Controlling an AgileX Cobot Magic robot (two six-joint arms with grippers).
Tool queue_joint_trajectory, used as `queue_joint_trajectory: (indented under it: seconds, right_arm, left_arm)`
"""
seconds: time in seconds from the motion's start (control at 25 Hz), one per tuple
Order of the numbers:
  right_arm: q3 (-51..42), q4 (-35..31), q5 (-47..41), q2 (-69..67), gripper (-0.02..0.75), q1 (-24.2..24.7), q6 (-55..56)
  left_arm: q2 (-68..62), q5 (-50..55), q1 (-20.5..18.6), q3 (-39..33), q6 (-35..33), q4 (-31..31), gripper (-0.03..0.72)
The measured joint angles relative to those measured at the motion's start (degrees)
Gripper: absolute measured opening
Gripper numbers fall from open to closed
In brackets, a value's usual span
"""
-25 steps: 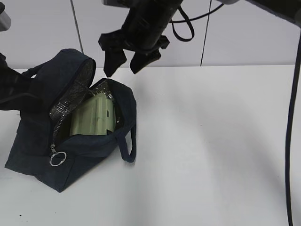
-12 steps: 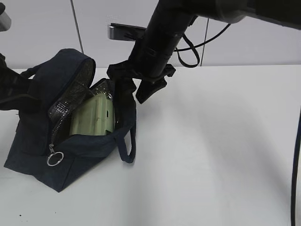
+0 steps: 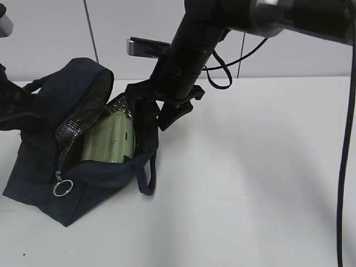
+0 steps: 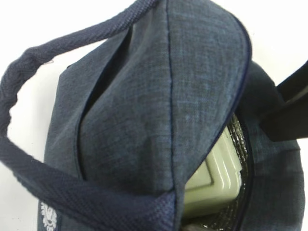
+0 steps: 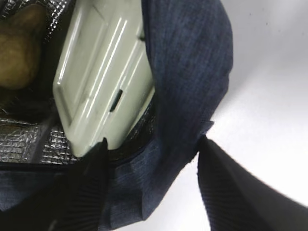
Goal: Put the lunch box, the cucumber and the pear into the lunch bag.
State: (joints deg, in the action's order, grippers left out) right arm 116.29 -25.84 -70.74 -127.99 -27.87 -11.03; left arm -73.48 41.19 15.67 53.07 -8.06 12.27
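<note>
The navy lunch bag [image 3: 39, 161] lies open on the left of the white table. The lunch box [image 3: 108, 139] with its sage-green lid sits inside it and also shows in the left wrist view [image 4: 216, 178] and the right wrist view [image 5: 101, 72]. The pear [image 5: 19, 53] lies in the bag beside the box. The cucumber is not visible. My right gripper [image 3: 153, 114] [image 5: 153, 140] is open and straddles the bag's right wall, one finger inside and one outside. My left gripper [image 3: 14, 108] is at the bag's far left, its jaws hidden by fabric.
The bag's zip ring pull [image 3: 62, 187] hangs at the front left. One rope handle [image 3: 146, 178] droops onto the table, the other [image 4: 29, 86] arches over the flap. White table [image 3: 250, 178] stretches to the right, with a wall behind.
My right gripper came down from above the bag to its right rim and now has the bag's wall between its fingers. The bag shifted slightly left.
</note>
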Motion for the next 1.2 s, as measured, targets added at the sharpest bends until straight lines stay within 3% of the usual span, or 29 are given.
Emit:
queue_joint_trajectory:
  seconds: [0.2, 0.36, 0.44, 0.64, 0.88, 1.2]
  right_arm:
    - [-3.3, -0.1, 0.5, 0.0, 0.389, 0.0, -1.2]
    - [-4.2, -1.1, 0.5, 0.0, 0.091, 0.0, -3.3]
    - [-4.2, -2.8, 0.5, 0.0, 0.034, 0.0, -4.4]
    - [-4.4, -8.3, 0.9, 1.2, 0.02, 0.0, -8.1]
    - [-4.4, -6.2, 2.2, 10.7, 0.018, 0.9, -8.9]
    - [-4.4, 0.1, 0.0, 20.4, 0.017, 2.7, -9.0]
  left_arm:
    - [0.0, 0.0, 0.0, 0.0, 0.0, 0.0, -0.019]
    - [0.0, 0.0, 0.0, 0.0, 0.0, 0.0, -0.019]
    - [0.0, 0.0, 0.0, 0.0, 0.0, -0.1, -0.019]
    - [0.0, 1.1, 0.0, 0.0, -0.4, -0.4, -0.019]
    - [-0.4, 4.0, 0.9, 1.8, -1.3, -0.8, -0.019]
    - [-8.9, 4.2, 9.7, 11.3, -2.1, 0.8, -0.019]
